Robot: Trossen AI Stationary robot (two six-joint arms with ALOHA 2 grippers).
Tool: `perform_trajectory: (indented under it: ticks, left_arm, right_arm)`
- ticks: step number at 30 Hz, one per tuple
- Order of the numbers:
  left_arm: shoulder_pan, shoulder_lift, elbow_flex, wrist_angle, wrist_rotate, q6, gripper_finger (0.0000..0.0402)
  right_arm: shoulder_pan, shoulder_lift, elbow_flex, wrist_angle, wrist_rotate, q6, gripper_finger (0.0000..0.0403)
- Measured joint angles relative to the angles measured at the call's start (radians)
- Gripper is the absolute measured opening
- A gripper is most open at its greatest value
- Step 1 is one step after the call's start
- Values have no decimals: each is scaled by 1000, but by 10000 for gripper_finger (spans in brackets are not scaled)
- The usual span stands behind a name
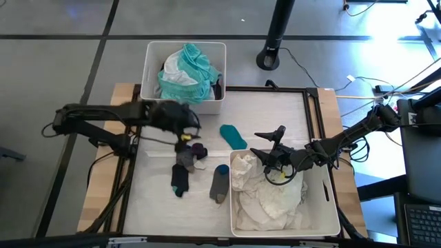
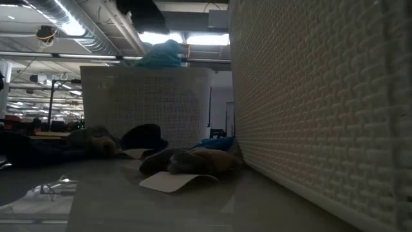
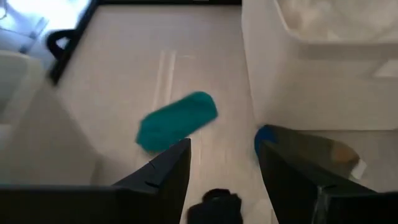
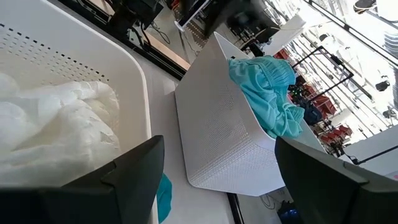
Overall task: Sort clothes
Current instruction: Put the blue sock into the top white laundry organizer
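Note:
A teal sock point(image 1: 232, 136) lies flat on the white table, also in the left wrist view point(image 3: 177, 121). Dark socks point(image 1: 185, 165) and a grey sock with a blue toe point(image 1: 220, 182) lie near it. Teal and white clothes point(image 1: 185, 72) fill the far bin point(image 1: 150, 55). White clothes point(image 1: 265, 196) fill the near right bin point(image 1: 331, 207). My left gripper point(image 1: 186, 134) hovers open and empty over the dark socks point(image 3: 214, 205). My right gripper point(image 1: 265, 146) is open and empty over the near bin's far edge; its wrist view point(image 4: 217, 174) shows the white clothes point(image 4: 50, 124).
The table has a dark raised frame point(image 1: 313, 103). The two white perforated bins stand at the far left and near right; the near bin's wall point(image 2: 322, 96) fills the low view's right. A white paper tag point(image 2: 170, 182) lies by the socks. A dark stand base point(image 1: 270, 58) is beyond the table.

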Motion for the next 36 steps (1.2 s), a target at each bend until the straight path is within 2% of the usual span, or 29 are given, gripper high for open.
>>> perform_trajectory:
  ticks: [6, 12, 20, 30, 33, 36]
  left_arm:
    - [-62, 112, -175, 295, -143, -62, 178]
    - [-46, 310, -228, 520, -293, -93, 178]
    - [13, 570, -228, 819, -298, -137, 178]
    - [80, 782, -227, 958, -276, -189, 177]
    - [80, 804, -223, 972, -277, -187, 156]
    - [80, 811, -223, 978, -277, -179, 107]
  right_arm:
    - [0, 0, 0, 1, 0, 0, 310]
    - [0, 0, 0, 10, 4, -1, 310]
    - [0, 0, 0, 13, 8, -1, 310]
    - [0, 0, 0, 12, 9, -1, 310]
    - [0, 0, 0, 9, 9, -1, 310]
    - [0, 0, 0, 6, 9, -1, 310]
